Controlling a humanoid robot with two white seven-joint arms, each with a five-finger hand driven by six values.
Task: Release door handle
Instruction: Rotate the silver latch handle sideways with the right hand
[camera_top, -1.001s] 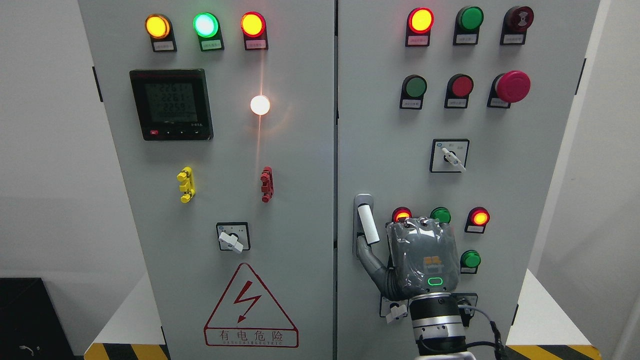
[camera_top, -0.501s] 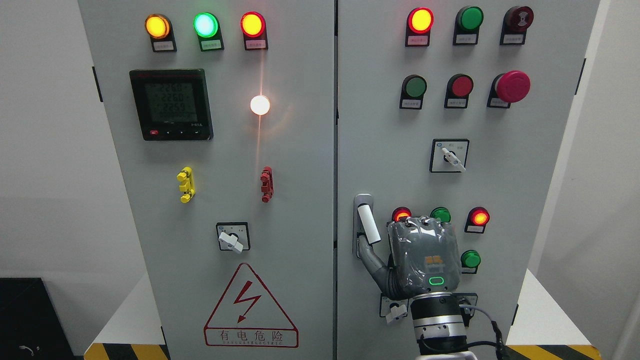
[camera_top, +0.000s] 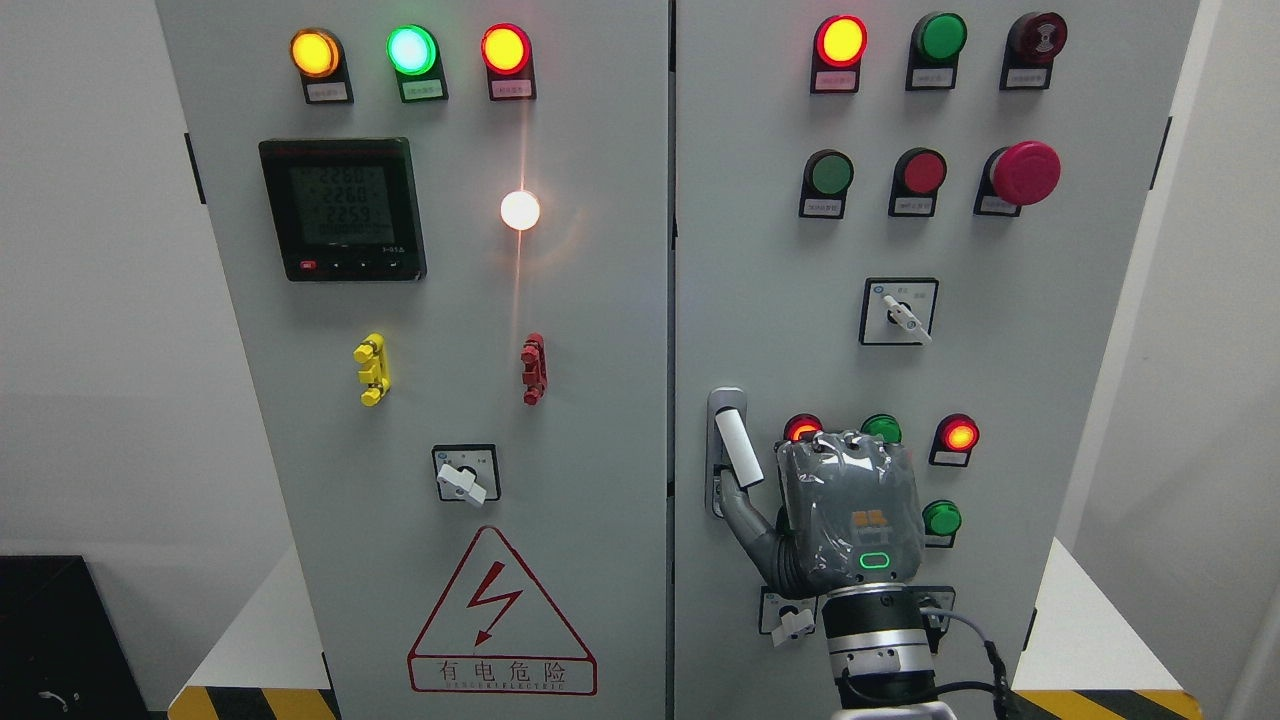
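The white door handle (camera_top: 737, 449) sits on its grey lock plate at the left edge of the right cabinet door (camera_top: 760, 250), tilted slightly with its lower end to the right. My right hand (camera_top: 848, 515) rises from the bottom edge just right of it, its grey back toward the camera. The thumb (camera_top: 748, 512) stretches up and left, and its tip reaches the handle's lower end. Nothing is clasped around the handle. The other fingers are hidden behind the back of the hand. The left arm does not show.
Both cabinet doors are shut, meeting at a seam (camera_top: 671, 350). Lit indicator lamps (camera_top: 960, 436) and green buttons (camera_top: 941, 518) crowd around my hand. A rotary switch (camera_top: 900, 314) is above, a small one (camera_top: 790, 620) by my wrist. Yellow-black floor tape (camera_top: 250, 702) runs below.
My right hand has hardly moved, and the thumb is still beneath the handle's lower end. The handle has barely moved.
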